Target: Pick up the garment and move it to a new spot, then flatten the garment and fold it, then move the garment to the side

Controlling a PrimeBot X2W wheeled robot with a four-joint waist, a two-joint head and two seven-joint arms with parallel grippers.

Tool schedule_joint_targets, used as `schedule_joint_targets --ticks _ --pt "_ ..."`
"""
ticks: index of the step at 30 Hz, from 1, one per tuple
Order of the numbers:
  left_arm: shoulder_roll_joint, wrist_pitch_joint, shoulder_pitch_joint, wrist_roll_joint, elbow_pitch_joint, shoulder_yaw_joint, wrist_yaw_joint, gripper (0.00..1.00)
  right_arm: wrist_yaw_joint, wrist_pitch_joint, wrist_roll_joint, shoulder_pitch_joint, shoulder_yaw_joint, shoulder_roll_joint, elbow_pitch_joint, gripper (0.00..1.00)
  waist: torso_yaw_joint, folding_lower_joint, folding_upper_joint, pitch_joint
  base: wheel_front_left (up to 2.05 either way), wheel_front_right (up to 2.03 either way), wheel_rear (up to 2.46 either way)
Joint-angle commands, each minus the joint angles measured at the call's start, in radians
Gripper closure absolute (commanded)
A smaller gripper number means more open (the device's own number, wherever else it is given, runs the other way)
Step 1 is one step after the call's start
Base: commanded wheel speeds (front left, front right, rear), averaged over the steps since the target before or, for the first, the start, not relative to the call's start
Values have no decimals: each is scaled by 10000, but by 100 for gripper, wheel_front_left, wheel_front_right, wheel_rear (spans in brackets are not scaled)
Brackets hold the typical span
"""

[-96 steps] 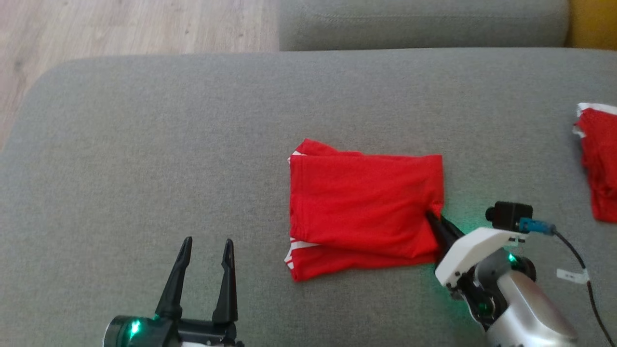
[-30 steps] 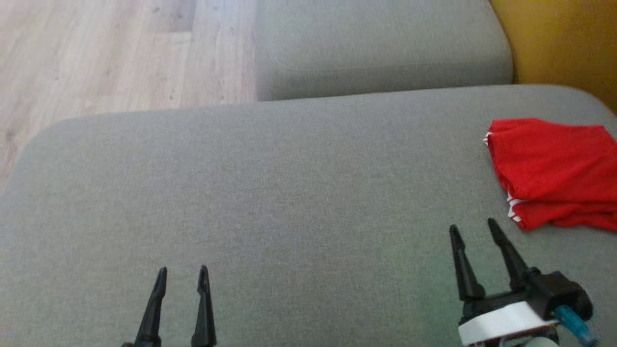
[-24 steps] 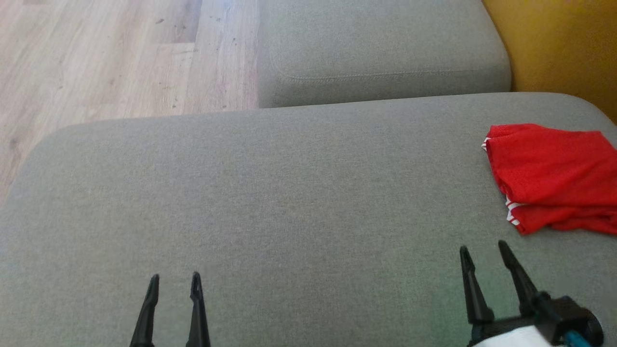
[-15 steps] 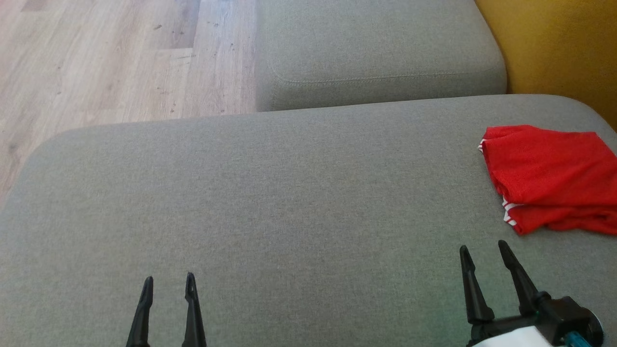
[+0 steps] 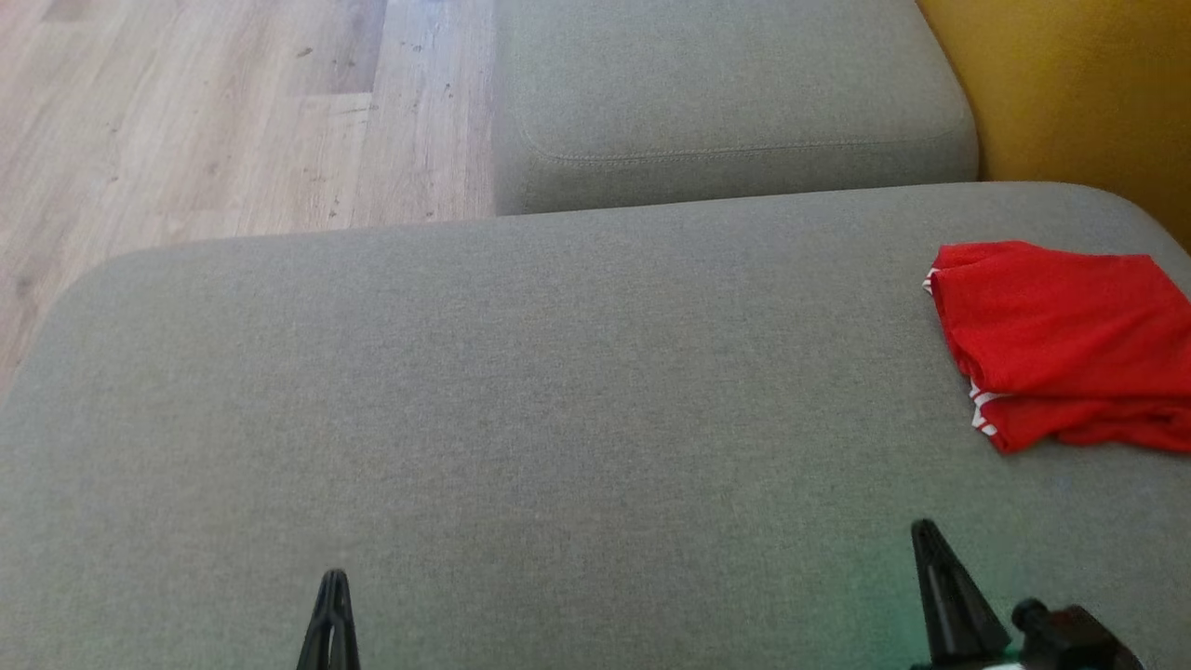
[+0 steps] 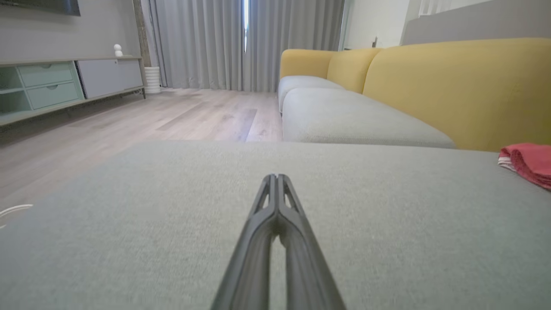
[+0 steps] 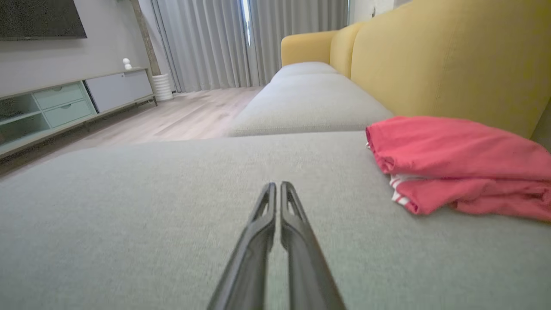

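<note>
The folded red garment (image 5: 1061, 344) with white trim lies at the right edge of the grey cushion (image 5: 521, 400); it also shows as a folded red garment (image 7: 456, 163) at the right of the right wrist view and as a red edge (image 6: 527, 161) at the far right of the left wrist view. My left gripper (image 6: 276, 178) is shut and empty, low over the cushion; its tip (image 5: 332, 596) pokes up at the head view's bottom. My right gripper (image 7: 275, 186) is shut and empty, left of and nearer than the garment; its tip (image 5: 930, 549) shows at lower right.
A second grey cushion (image 5: 726, 102) lies beyond, with a yellow sofa back (image 5: 1079, 93) at the right. Wooden floor (image 5: 214, 112) lies off the cushion's left and far edge. A low cabinet (image 6: 64, 86) and grey curtains (image 6: 241, 43) stand far off.
Both grippers have shut and drawn back toward the bottom edge. The garment, earlier in the cushion's middle with the right gripper at its corner, lies still at the right.
</note>
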Motion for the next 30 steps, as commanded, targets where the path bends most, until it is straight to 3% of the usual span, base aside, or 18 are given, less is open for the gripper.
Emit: schedule_joint_targets --ticks 1,30 --pt "9 27 -104 -273 -258 19 -14 100 1 31 291 -120 -1 -11 -259 100 -2 0 0 13 0 0 0" --pt "190 695 -1049 -3865 299 411 -591 100 9 670 4051 -909 -171 -220 9 100 -35 0 0 194 0 0 0"
